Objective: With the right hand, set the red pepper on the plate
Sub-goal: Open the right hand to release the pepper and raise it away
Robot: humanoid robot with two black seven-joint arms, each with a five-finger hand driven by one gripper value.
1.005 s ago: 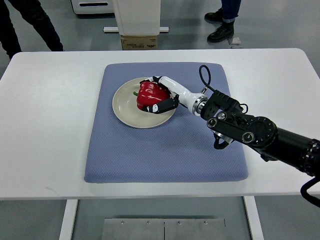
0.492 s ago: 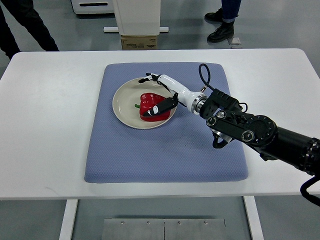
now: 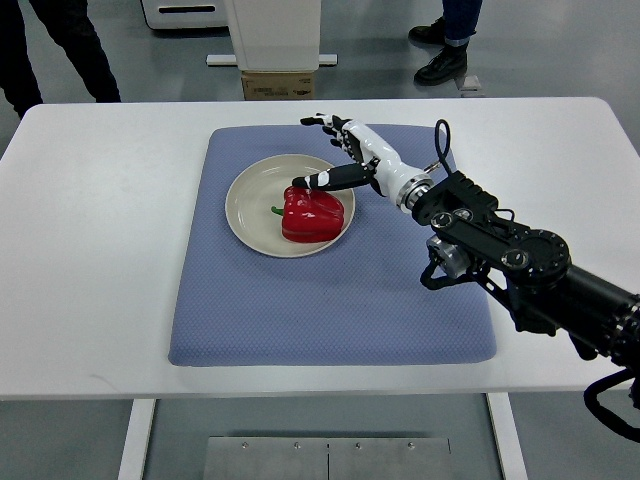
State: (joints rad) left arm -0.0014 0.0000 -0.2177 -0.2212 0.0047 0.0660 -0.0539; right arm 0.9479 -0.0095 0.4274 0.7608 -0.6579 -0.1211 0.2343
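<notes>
open mat (image 3: 300,310) — plate (image 3: 245,222) aside

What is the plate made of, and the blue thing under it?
The plate looks like glazed ceramic or hard plastic: smooth, cream, with a faint sheen. The blue mat looks like soft woven fabric over padding: dotted texture, dull surface, rounded puffy edges.

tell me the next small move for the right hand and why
Probably pull the right hand back toward the right edge, clear of the plate. The red pepper already rests on the plate, and the hand's fingers are spread and hold nothing, so the placing looks done.
</notes>
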